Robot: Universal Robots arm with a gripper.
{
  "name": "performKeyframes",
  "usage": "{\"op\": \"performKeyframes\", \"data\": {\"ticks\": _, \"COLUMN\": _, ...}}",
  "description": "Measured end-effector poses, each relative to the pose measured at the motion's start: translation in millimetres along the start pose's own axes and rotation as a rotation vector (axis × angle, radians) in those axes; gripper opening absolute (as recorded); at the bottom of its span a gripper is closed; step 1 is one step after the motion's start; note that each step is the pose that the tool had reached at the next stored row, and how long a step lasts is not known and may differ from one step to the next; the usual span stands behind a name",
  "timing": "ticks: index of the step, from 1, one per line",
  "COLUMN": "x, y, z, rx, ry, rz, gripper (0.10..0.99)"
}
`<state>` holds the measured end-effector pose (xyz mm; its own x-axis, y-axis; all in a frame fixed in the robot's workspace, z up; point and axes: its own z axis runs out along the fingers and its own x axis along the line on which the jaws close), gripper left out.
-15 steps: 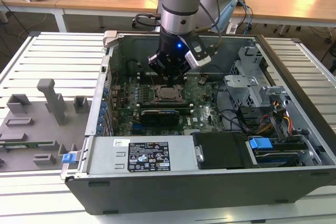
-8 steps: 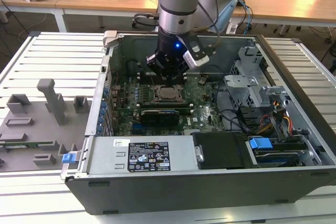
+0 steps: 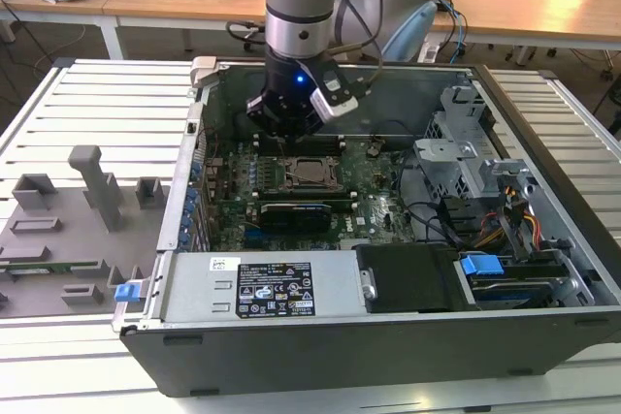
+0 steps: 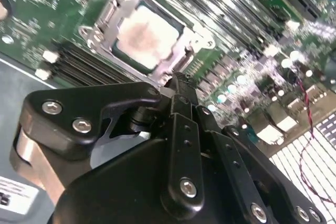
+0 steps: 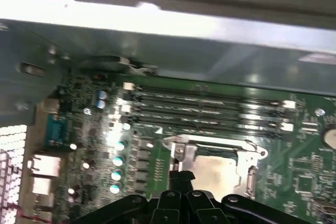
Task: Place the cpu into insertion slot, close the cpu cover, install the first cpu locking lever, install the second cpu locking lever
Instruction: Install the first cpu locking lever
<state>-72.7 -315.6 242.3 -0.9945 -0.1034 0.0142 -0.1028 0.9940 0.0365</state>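
Note:
The cpu [image 3: 309,173] lies silvery face up in the insertion slot [image 4: 122,56] on the green motherboard. The cpu cover [image 4: 113,11] lies flat around the cpu [image 4: 144,34], its window framing the chip. In the first wrist view the cover [image 5: 181,153] and the cpu [image 5: 218,171] sit just beyond my fingertips. My gripper [image 3: 289,138] hangs inside the case just behind the socket, toward the case's back wall. Its black fingers meet at the tip, shut with nothing between them, in both wrist views [image 4: 181,83] [image 5: 181,178], close above the socket's edge.
Long memory slots [image 5: 210,106] run beside the socket. A black card [image 3: 296,212] lies in front of it. A power supply [image 3: 262,288] and drive cage [image 3: 456,157] line the case. A grey fixture tray [image 3: 68,230] sits at the exterior view's left.

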Motion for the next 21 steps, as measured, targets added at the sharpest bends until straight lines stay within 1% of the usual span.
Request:
{"op": "performKeyframes", "data": {"ticks": 5, "x": 15.8, "y": 5.8, "z": 0.5, "rx": 0.000, "ry": -0.0004, "rz": 0.000, "gripper": 0.106}}
{"op": "performKeyframes", "data": {"ticks": 7, "x": 26.7, "y": 9.2, "z": 0.7, "rx": 0.000, "ry": -0.0012, "rz": 0.000, "gripper": 0.106}}
{"op": "performKeyframes", "data": {"ticks": 8, "x": 28.6, "y": 9.5, "z": 0.8, "rx": 0.000, "ry": -0.0040, "rz": 0.000, "gripper": 0.106}}
{"op": "performKeyframes", "data": {"ticks": 9, "x": 29.3, "y": 9.6, "z": 0.8, "rx": -0.003, "ry": -0.0102, "rz": 0.000, "gripper": 0.106}}
{"op": "performKeyframes", "data": {"ticks": 10, "x": 29.6, "y": 9.7, "z": 0.8, "rx": -0.008, "ry": -0.0173, "rz": -0.001, "gripper": 0.106}}
{"op": "performKeyframes", "data": {"ticks": 12, "x": 30.0, "y": 9.7, "z": 0.9, "rx": -0.023, "ry": -0.0330, "rz": -0.002, "gripper": 0.106}}
{"op": "performKeyframes", "data": {"ticks": 13, "x": 30.3, "y": 9.7, "z": 0.9, "rx": -0.028, "ry": -0.0394, "rz": -0.002, "gripper": 0.106}}
{"op": "performKeyframes", "data": {"ticks": 14, "x": 30.8, "y": 9.8, "z": 0.9, "rx": -0.036, "ry": -0.0487, "rz": -0.003, "gripper": 0.106}}
{"op": "performKeyframes", "data": {"ticks": 16, "x": 32.2, "y": 9.9, "z": 0.9, "rx": -0.048, "ry": -0.0614, "rz": -0.003, "gripper": 0.106}}
{"op": "performKeyframes", "data": {"ticks": 17, "x": 33.7, "y": 10.1, "z": 1.0, "rx": -0.054, "ry": -0.0658, "rz": -0.004, "gripper": 0.106}}
{"op": "performKeyframes", "data": {"ticks": 18, "x": 36.2, "y": 10.3, "z": 1.1, "rx": -0.063, "ry": -0.0707, "rz": -0.004, "gripper": 0.106}}
{"op": "performKeyframes", "data": {"ticks": 20, "x": 40.4, "y": 10.8, "z": 1.2, "rx": -0.077, "ry": -0.0774, "rz": -0.004, "gripper": 0.106}}
{"op": "performKeyframes", "data": {"ticks": 21, "x": 41.7, "y": 10.9, "z": 1.2, "rx": -0.086, "ry": -0.0814, "rz": -0.004, "gripper": 0.106}}
